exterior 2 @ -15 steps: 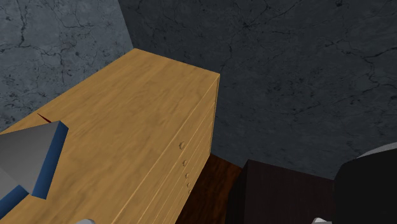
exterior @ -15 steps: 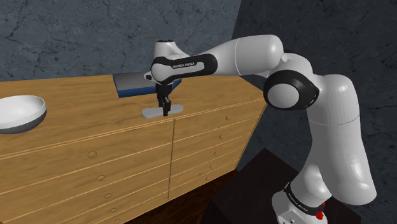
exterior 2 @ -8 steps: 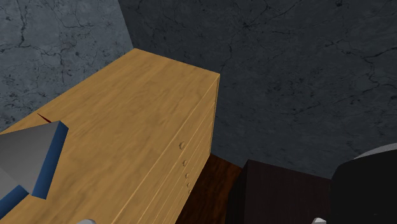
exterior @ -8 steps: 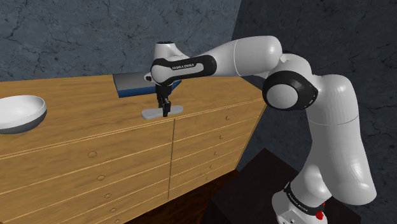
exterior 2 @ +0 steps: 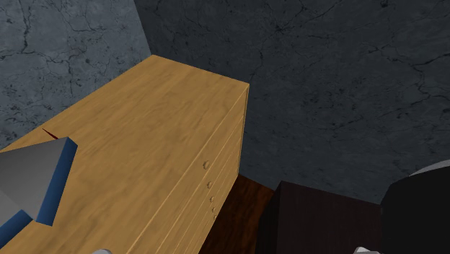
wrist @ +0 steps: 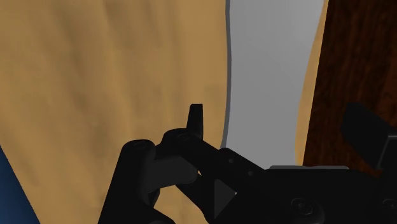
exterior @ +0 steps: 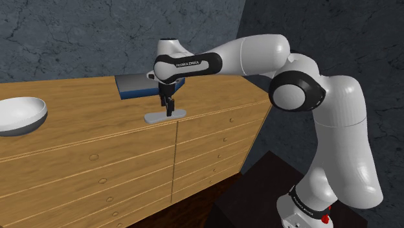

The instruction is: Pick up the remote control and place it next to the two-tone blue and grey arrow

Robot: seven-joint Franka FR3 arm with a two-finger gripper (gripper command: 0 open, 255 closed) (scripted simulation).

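At the tabletop's front edge, shoulder view: grey remote (exterior: 165,115) lies flat on the wood; gripper (exterior: 169,107) stands upright over its middle.
Target, shoulder view: arrow (exterior: 137,85), grey top and blue side, lies behind the remote, near it, with bare wood between.
Bystander, shoulder view: white bowl (exterior: 19,115), well apart toward that view's left.
Second exterior view: arrow at lower left on the tabletop (exterior 2: 159,123); dark stand (exterior 2: 317,216) at lower right.
Wrist view: fingers (wrist: 196,119) spread, one on either side of the remote; a strip of wood shows between one finger and the remote's edge; nothing pinched.
Step in hand: judged to be the release; remote set down, open gripper rising off it.
Next move: judged to call for rising clear with the fingers open, leaving the remote where it lies near the arrow.
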